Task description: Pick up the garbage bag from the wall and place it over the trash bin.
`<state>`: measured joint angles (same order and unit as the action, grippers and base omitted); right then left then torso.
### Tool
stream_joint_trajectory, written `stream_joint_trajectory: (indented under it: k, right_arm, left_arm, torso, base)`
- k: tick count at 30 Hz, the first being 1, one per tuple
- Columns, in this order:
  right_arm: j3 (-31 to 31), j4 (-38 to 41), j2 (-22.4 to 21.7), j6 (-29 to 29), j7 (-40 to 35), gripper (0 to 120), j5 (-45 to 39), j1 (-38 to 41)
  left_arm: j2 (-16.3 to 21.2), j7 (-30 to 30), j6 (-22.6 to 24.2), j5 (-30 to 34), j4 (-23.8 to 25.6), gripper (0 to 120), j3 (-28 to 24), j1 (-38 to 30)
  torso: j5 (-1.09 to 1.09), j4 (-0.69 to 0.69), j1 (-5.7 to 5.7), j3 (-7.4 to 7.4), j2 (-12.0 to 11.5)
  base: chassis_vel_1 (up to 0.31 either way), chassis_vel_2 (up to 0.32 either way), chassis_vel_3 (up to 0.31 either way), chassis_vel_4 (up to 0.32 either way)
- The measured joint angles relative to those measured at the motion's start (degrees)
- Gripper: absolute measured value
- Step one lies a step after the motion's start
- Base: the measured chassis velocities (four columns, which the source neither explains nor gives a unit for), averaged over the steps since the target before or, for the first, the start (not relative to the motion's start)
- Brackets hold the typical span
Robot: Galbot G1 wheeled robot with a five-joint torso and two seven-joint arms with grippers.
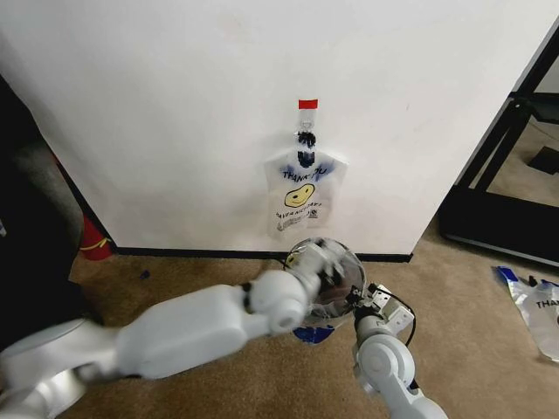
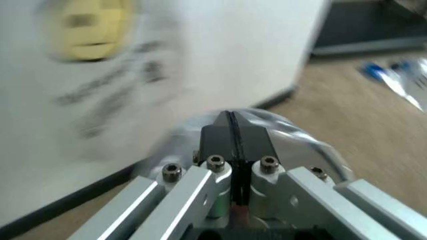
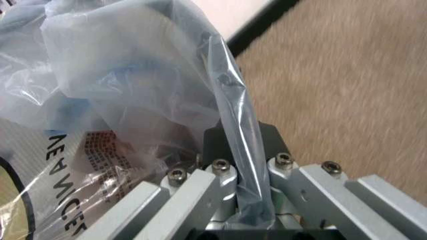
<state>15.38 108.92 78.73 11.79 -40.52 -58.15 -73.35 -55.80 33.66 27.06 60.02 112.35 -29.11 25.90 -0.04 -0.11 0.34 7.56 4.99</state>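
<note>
A see-through garbage bag (image 1: 342, 278) with a yellow smiley hangs bunched low in front of the wall, between my two grippers. In the right wrist view, my right gripper (image 3: 240, 139) is shut on a twisted fold of this bag (image 3: 133, 75). My left gripper (image 2: 231, 131) is shut too, its fingers pressed together with clear plastic film arching around the tips. In the head view my left arm reaches across from the lower left to the bag, and my right gripper (image 1: 367, 301) comes up from below. The trash bin is hidden.
Another bag (image 1: 306, 188) of the same kind hangs on the white wall from a hook under red tape. A third bag (image 1: 534, 304) lies on the carpet at the right. A red cylinder (image 1: 92, 240) stands by the wall at the left. A dark frame (image 1: 502, 209) stands at the right.
</note>
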Motion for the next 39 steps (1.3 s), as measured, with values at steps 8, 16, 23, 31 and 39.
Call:
stream_joint_trajectory:
  k: [8, 16, 23, 31, 39]
  right_arm:
    - [-1.5, -4.0, 0.7, 4.5, -1.6, 0, -3.3, 3.7]
    - [-5.4, -10.0, -3.1, 7.2, -0.5, 0, -4.0, 10.4]
    - [-8.1, -12.3, -4.2, 8.8, 0.4, 0, -4.6, 13.1]
    - [-8.7, -12.9, -5.2, 9.5, 1.2, 0, -4.2, 13.3]
    - [-8.8, -12.2, -6.4, 9.5, 2.1, 17, -3.2, 12.9]
  left_arm:
    - [5.0, -2.5, -1.3, -2.3, 4.8, 0, 22.7, 18.9]
    - [2.6, -4.2, -3.8, -5.9, 6.3, 0, 34.2, 33.6]
    - [1.4, -5.2, -5.5, -9.0, 7.3, 0, 37.0, 41.8]
    - [0.5, -4.8, -4.7, -9.5, 8.0, 0, 36.2, 42.8]
    - [-0.4, -4.0, -4.1, -9.4, 9.0, 16, 36.2, 43.5]
  torso:
    - [0.03, 0.00, 0.00, 0.00, 0.0]
    - [0.03, -0.02, 0.00, 0.00, 0.0]
    - [0.01, -0.02, 0.00, -0.01, 0.0]
    - [0.03, -0.04, -0.01, -0.02, 0.0]
    - [0.09, -0.03, 0.00, 0.02, 0.0]
  base:
    - [0.000, 0.000, 0.000, 0.000]
    - [0.000, 0.000, 0.000, 0.000]
    - [0.000, 0.000, 0.000, 0.000]
    - [0.000, 0.000, 0.000, 0.000]
    - [0.000, 0.000, 0.000, 0.000]
